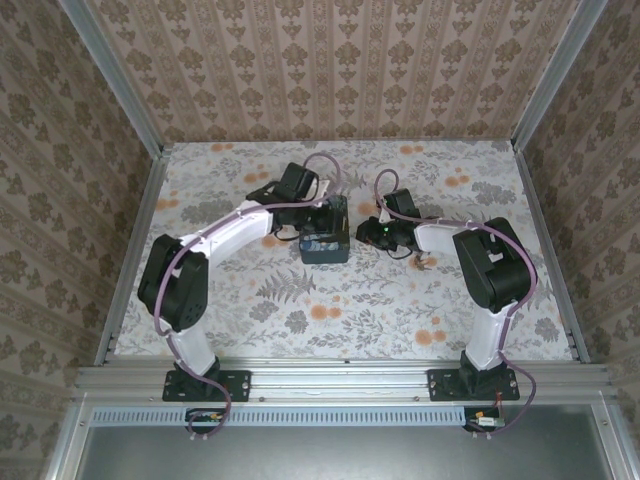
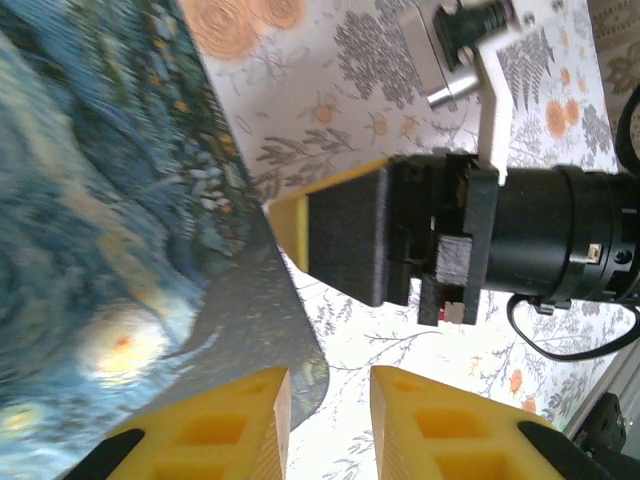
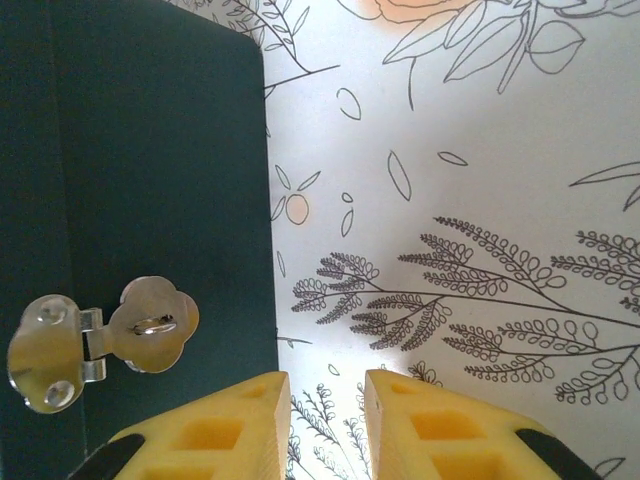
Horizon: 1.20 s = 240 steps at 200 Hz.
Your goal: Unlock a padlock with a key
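The padlock and the key are out of view. A dark blue box with a swirly painting print (image 1: 325, 243) sits mid-table. Its lid (image 2: 110, 230) is at the left of the left wrist view. In the right wrist view its plain side (image 3: 150, 150) carries a silver hasp (image 3: 100, 345) with a bare staple loop (image 3: 155, 325). My left gripper (image 2: 330, 375) hovers over the box's corner, open by a narrow gap with nothing between the yellow fingers. My right gripper (image 3: 327, 378) is just right of the box's side, also slightly open and holding nothing. From above, both grippers (image 1: 335, 215) (image 1: 368, 232) flank the box's right end.
The right arm's black wrist (image 2: 540, 245) sits close across from the left gripper. The floral table (image 1: 300, 310) is walled by an aluminium frame (image 1: 135, 240) and papered panels. A small dark speck (image 1: 425, 262) lies by the right arm, too small to identify.
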Tool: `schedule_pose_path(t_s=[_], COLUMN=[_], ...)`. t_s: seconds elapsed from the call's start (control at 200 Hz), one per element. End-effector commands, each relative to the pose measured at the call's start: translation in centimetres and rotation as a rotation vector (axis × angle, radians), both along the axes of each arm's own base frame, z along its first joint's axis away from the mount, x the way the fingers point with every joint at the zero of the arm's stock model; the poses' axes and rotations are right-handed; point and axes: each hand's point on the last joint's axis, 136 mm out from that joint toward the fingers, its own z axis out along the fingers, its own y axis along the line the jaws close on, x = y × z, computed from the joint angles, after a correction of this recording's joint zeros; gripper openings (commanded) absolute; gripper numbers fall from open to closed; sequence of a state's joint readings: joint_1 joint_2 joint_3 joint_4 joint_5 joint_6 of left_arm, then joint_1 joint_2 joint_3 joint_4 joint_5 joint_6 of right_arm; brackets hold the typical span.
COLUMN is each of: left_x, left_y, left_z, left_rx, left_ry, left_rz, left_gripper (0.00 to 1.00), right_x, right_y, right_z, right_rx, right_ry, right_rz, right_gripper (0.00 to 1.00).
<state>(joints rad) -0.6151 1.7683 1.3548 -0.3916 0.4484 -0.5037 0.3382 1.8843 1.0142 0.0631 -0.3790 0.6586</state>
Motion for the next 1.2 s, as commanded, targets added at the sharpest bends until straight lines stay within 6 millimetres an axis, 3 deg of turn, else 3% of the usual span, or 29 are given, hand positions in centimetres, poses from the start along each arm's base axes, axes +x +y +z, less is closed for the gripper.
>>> schedule_pose_path(t_s=[0.0, 0.065, 0.085, 0.095, 0.105, 0.12, 0.145, 0.29, 0.4, 0.51, 0.565, 0.675, 0.745, 0.825, 0.88, 0.92, 0.98, 1.195], left_x=[1.8, 3.4, 3.7, 4.0, 4.4, 4.8, 5.4, 7.9, 8.4, 8.5, 8.0, 6.8, 6.5, 6.1, 5.8, 6.0, 5.9, 6.3], left_y=[3.5, 6.9, 7.7, 8.5, 9.2, 10.0, 11.3, 19.9, 25.3, 30.0, 31.5, 33.6, 34.0, 33.9, 33.6, 33.2, 32.2, 32.6], left_z=[2.8, 1.9, 1.6, 1.4, 1.3, 1.1, 0.9, -1.0, -1.9, -1.8, -0.9, -1.8, -2.6, -4.4, -5.8, -5.0, -5.7, -5.6], left_rx=[-0.019, 0.056, 0.080, 0.089, 0.096, 0.107, 0.123, 0.280, 0.409, 0.397, 0.436, 0.572, 0.579, 0.559, 0.535, 0.536, 0.533, 0.529], left_ry=[-0.067, -0.103, -0.125, -0.133, -0.146, -0.162, -0.196, -0.376, -0.574, -0.562, -0.601, -0.660, -0.712, -0.788, -0.822, -0.897, -0.860, -0.847], left_rz=[0.071, 0.138, 0.150, 0.165, 0.178, 0.194, 0.218, 0.446, 0.546, 0.676, 0.704, 0.665, 0.674, 0.675, 0.676, 0.660, 0.600, 0.613], left_gripper=[0.34, 0.42, 0.61, 0.79, 0.94, 0.99, 1.00, 1.00, 1.00, 1.00, 1.00, 1.00, 1.00, 1.00, 1.00, 1.00, 1.00, 1.00], right_x=[-0.5, -0.3, -0.3, -0.3, -0.2, -0.1, -0.1, 0.2, 0.3, 0.1, -0.3, -0.6, -0.7, -0.3, -0.7, -1.1, -1.0, -0.5], right_y=[-0.6, -1.8, -2.3, -2.6, -2.9, -3.3, -3.9, -8.7, -14.0, -18.2, -19.3, -21.3, -22.5, -21.2, -21.5, -21.8, -21.3, -21.3], right_z=[1.1, 1.4, 1.6, 1.7, 1.8, 2.1, 2.5, 5.8, 8.2, 10.1, 11.2, 10.0, 9.4, 6.7, 6.4, 6.5, 6.6, 6.2], right_rx=[-0.019, -0.048, -0.070, -0.084, -0.099, -0.116, -0.144, -0.306, -0.427, -0.418, -0.463, -0.638, -0.683, -0.652, -0.649, -0.638, -0.626, -0.627], right_ry=[0.003, -0.021, -0.036, -0.046, -0.057, -0.075, -0.104, -0.253, -0.382, -0.499, -0.568, -0.610, -0.687, -0.732, -0.758, -0.766, -0.786, -0.739], right_rz=[0.024, 0.031, 0.031, 0.031, 0.030, 0.029, 0.031, -0.030, -0.168, -0.285, -0.285, -0.257, -0.332, -0.268, -0.290, -0.308, -0.284, -0.265], right_gripper=[0.32, 0.43, 0.51, 0.58, 0.69, 0.92, 1.00, 1.00, 1.00, 1.00, 1.00, 1.00, 1.00, 1.00, 1.00, 1.00, 1.00, 1.00])
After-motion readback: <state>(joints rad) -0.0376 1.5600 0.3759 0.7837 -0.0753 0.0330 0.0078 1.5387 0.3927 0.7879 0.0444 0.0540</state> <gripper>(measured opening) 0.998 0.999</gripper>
